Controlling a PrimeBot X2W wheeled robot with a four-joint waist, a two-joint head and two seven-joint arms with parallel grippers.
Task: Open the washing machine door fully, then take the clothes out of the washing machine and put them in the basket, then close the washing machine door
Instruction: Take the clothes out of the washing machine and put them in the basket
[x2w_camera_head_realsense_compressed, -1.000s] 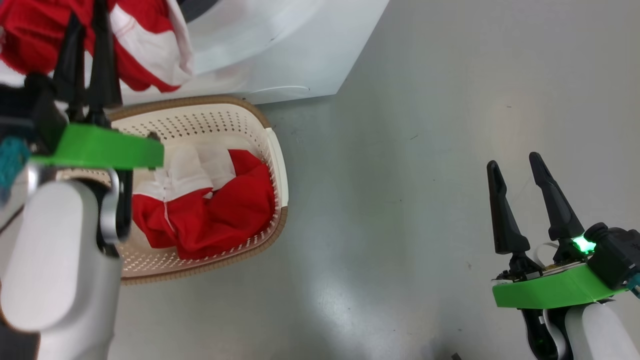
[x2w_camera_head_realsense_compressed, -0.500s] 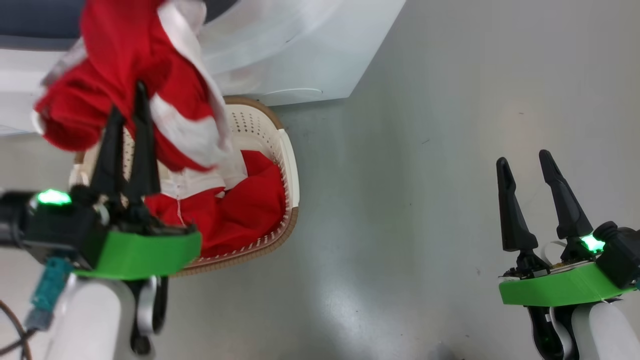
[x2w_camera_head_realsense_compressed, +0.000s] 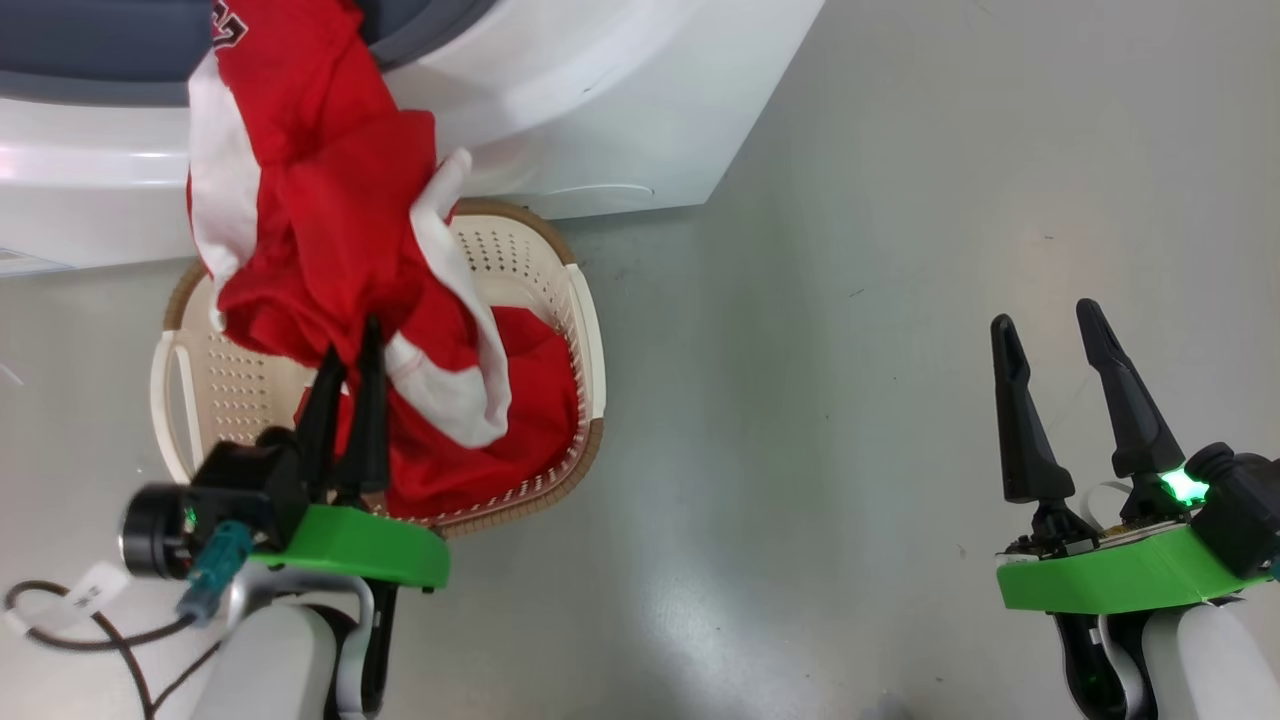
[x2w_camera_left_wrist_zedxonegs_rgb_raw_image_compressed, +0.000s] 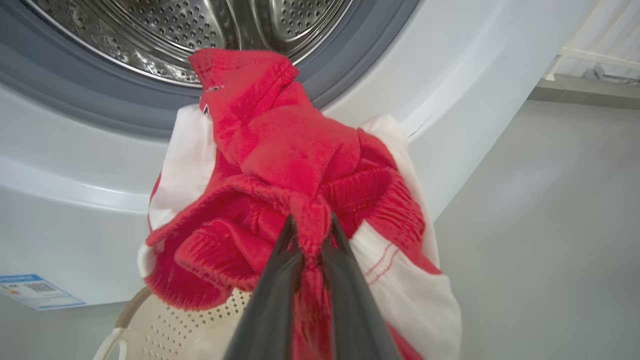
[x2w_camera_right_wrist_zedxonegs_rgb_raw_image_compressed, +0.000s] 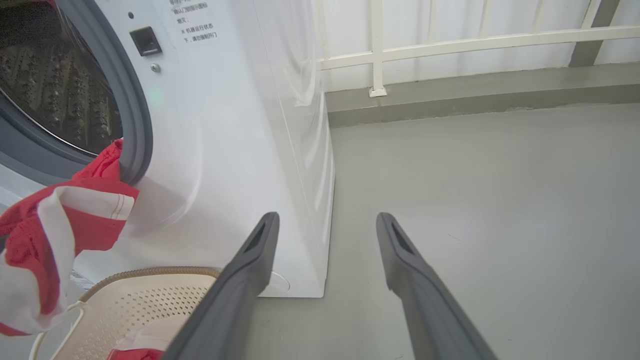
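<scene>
At 8 o'clock in the head view the left gripper (x2w_camera_head_realsense_compressed: 352, 345), and at 4 o'clock the right gripper (x2w_camera_head_realsense_compressed: 1045, 315), each have two long tapering black fingers (x2w_camera_head_realsense_compressed: 1015, 440) on a bright green plate (x2w_camera_head_realsense_compressed: 1100, 585) and a rounded white forearm (x2w_camera_head_realsense_compressed: 1195, 660). A green light (x2w_camera_head_realsense_compressed: 1180, 487) glows at the right plate's 1 o'clock. At the left plate's 9 o'clock are a round black camera (x2w_camera_head_realsense_compressed: 150, 545), a teal plug (x2w_camera_head_realsense_compressed: 215, 565) and a dark cable (x2w_camera_head_realsense_compressed: 170, 628) with a white tag (x2w_camera_head_realsense_compressed: 90, 590).

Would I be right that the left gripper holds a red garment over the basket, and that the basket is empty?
Not quite: the basket is not empty. The head view shows red clothes lying in it. The rest stands: the left gripper holds a red garment over the basket.
</scene>
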